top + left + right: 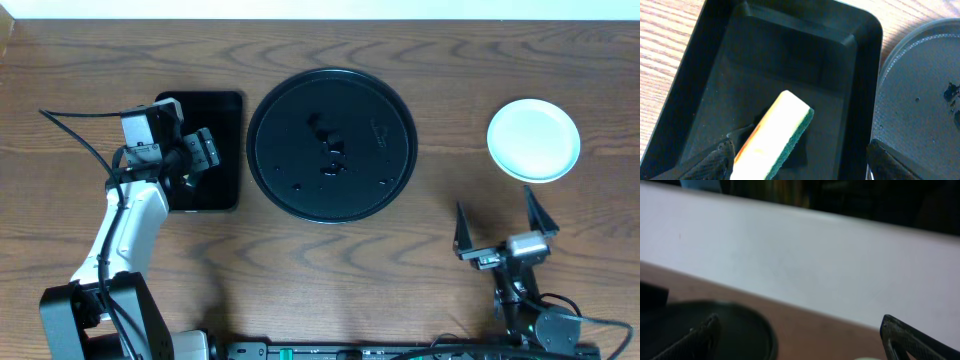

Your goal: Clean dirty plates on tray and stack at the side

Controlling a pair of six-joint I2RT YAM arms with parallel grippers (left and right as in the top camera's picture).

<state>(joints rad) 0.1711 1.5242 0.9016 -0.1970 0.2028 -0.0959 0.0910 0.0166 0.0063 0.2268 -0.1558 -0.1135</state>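
With the pale round plate lying right of the bare, large round black tray (290, 120), cleaning looks finished: the left gripper (800, 155) gapes over the yellow-green sponge (776, 135), the right gripper (505, 215) gapes empty, so both arms need only lift clear.

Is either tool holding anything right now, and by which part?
Nothing is held. The left tool stands open above the sponge lying in the rectangular tray; the right tool is open and empty.

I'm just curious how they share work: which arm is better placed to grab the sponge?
Left. The left gripper hangs open over the sponge in the small tray; the right gripper is across the table, near the plate.
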